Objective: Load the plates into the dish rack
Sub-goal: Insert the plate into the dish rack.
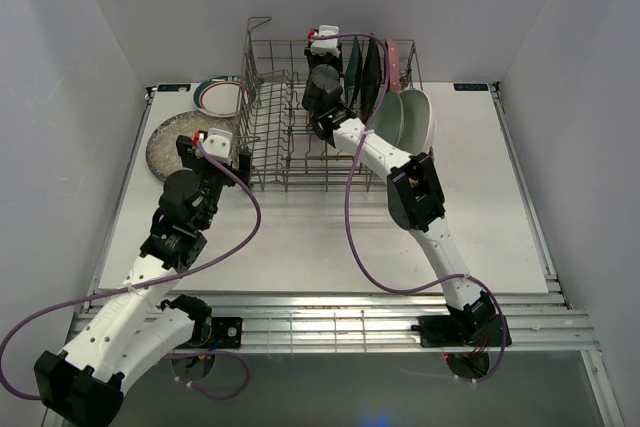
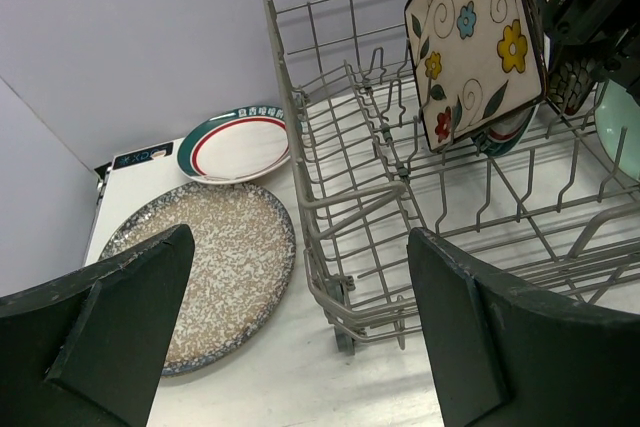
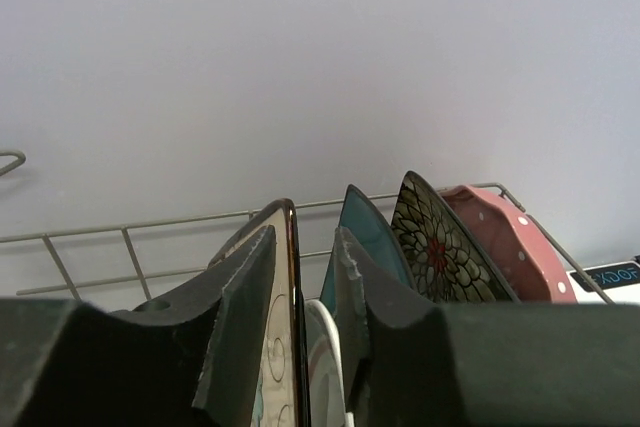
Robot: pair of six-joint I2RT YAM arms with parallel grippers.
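The dish rack [image 1: 280, 152] stands at the back of the table. In it a cream flowered square plate [image 2: 470, 37] stands upright beside a teal plate [image 3: 372, 232], a black floral one [image 3: 435, 247] and a pink one [image 3: 510, 247]. My right gripper [image 3: 305, 237] straddles the top edge of the cream plate [image 3: 288, 317], open; its left finger lies against the plate and a gap shows on the other side. My left gripper [image 2: 300, 327] hangs wide open and empty by the rack's left end. A speckled grey plate [image 2: 215, 267] and a green-and-red-rimmed plate [image 2: 235, 147] lie flat on the table.
A mint round plate [image 1: 412, 117] leans at the rack's right end. Another white rimmed plate [image 3: 322, 347] shows low between my right fingers. The rack's tall looped handle [image 1: 258, 22] rises at its back left corner. Grey walls close in the table.
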